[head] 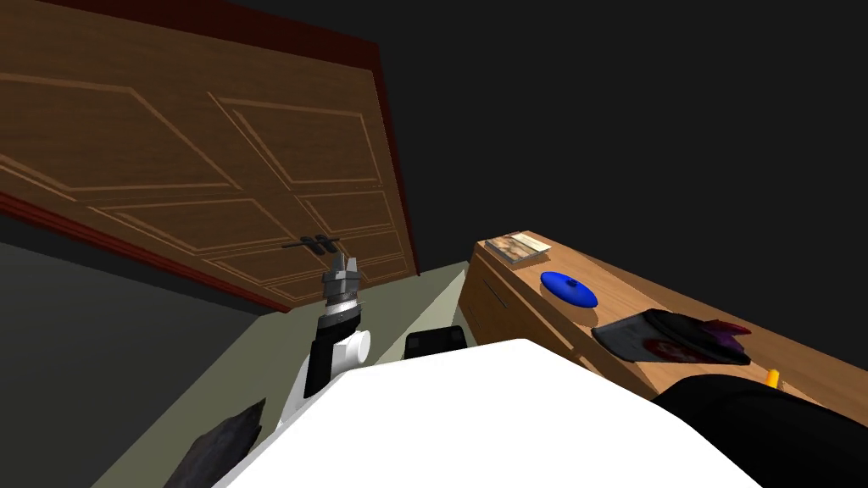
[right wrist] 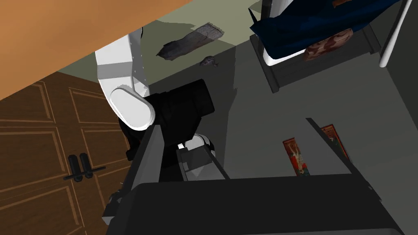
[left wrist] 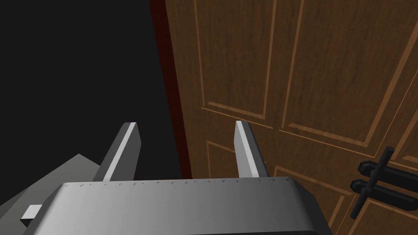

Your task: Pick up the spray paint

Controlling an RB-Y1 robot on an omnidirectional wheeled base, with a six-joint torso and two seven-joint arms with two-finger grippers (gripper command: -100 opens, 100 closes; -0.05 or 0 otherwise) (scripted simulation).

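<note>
A small yellow thing (head: pixel 772 377) pokes up on the wooden cabinet top (head: pixel 525 284) at the right, half hidden behind a dark arm; I cannot tell whether it is the spray paint. My left gripper (head: pixel 342 264) is raised in front of a brown panelled door (head: pixel 212 169), far from the cabinet. In the left wrist view that gripper (left wrist: pixel 186 124) is open and empty. My right gripper (right wrist: pixel 232 124) is open too, with nothing between its fingers, beside the cabinet's orange top (right wrist: pixel 61 41).
On the cabinet lie a book (head: pixel 517 246), a blue disc (head: pixel 570 290) and a dark flat item (head: pixel 670 337). The door has black handles (head: pixel 315 244). A small dark rack with a blue cloth (right wrist: pixel 310 24) stands across the floor. Dark scraps (right wrist: pixel 187 41) lie on the floor.
</note>
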